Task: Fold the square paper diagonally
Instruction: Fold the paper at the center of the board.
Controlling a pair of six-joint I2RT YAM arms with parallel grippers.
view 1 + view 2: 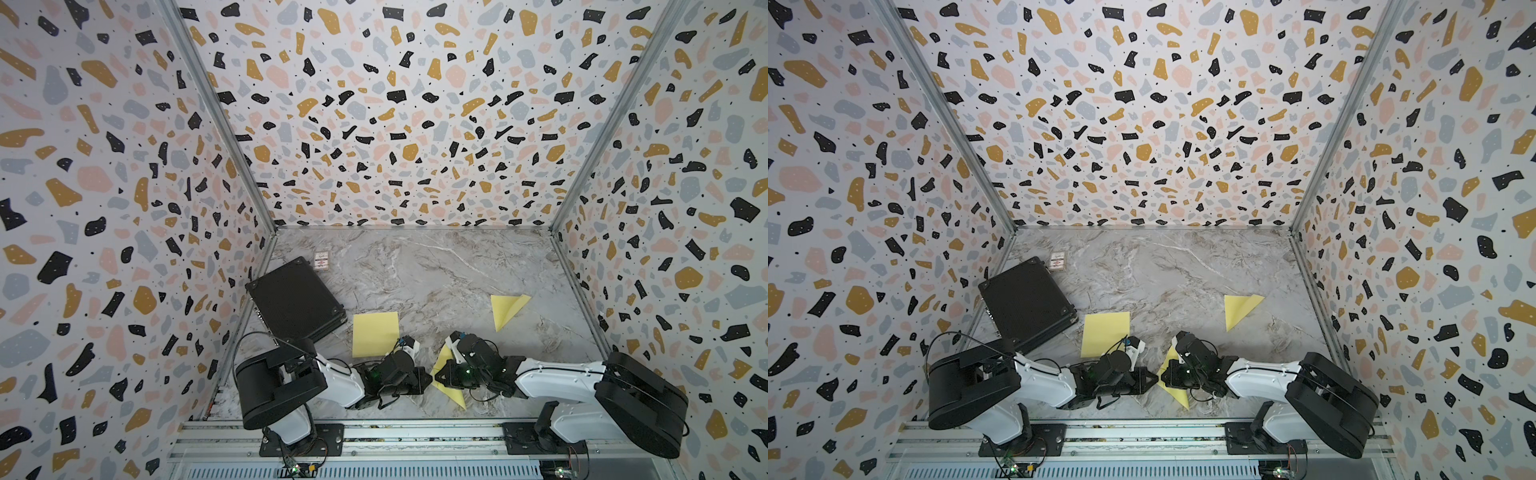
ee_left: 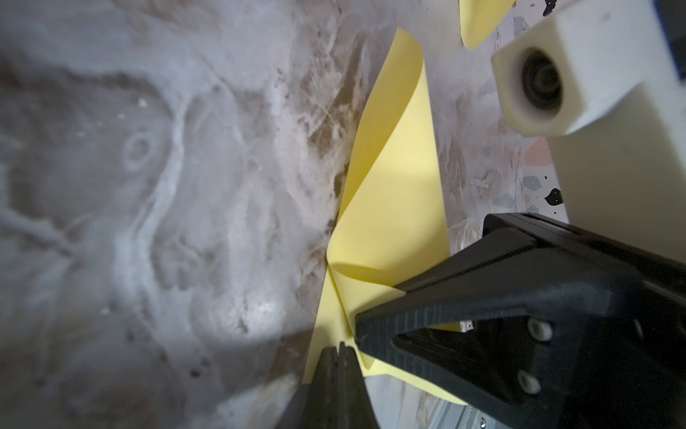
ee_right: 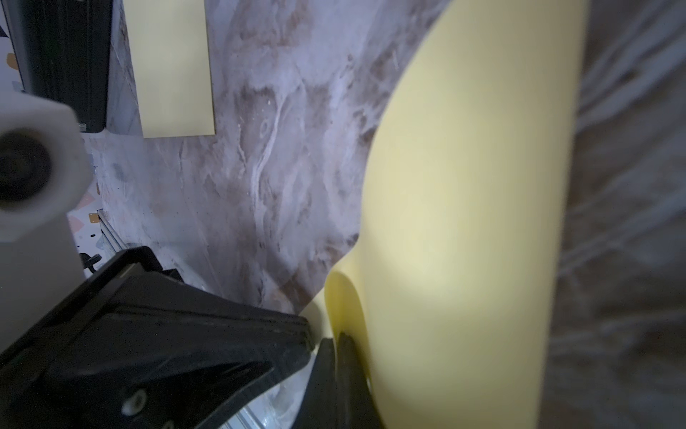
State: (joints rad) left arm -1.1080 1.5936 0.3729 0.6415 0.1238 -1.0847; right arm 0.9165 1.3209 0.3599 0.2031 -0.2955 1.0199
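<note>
While both arms meet low at about six o'clock on the marble tabletop [image 1: 436, 274], the fold is mid-way: a yellow square paper [image 1: 451, 395] lies between them, doubled over along a diagonal but still puffed in a soft loop, not creased. The left gripper [image 2: 339, 349] has its jaws pressed together, and the left wrist view shows its tips at the near corner of the sheet, seemingly pinching the paper's edge. The right gripper [image 3: 334, 343] also has its jaws pressed together, right at the rolled bend of the sheet; whether paper sits between its tips or they only push against the loop, I cannot tell. In both top views the two tips nearly touch each other over the sheet.

Two other yellow papers lie apart from the work: a flat square sheet [image 1: 376, 334] at about nine o'clock of the grippers, next to a black case [image 1: 296, 303], and an already folded triangle [image 1: 507, 309] towards two o'clock. A small card [image 1: 322, 262] lies beyond the case at eleven o'clock.

By my judgement the step in hand is bringing corner onto corner. The next move calls for keeping the matched corners pinned with one arm and sweeping the other along the bend to flatten it, since the loop looks springy and would likely reopen if released
</note>
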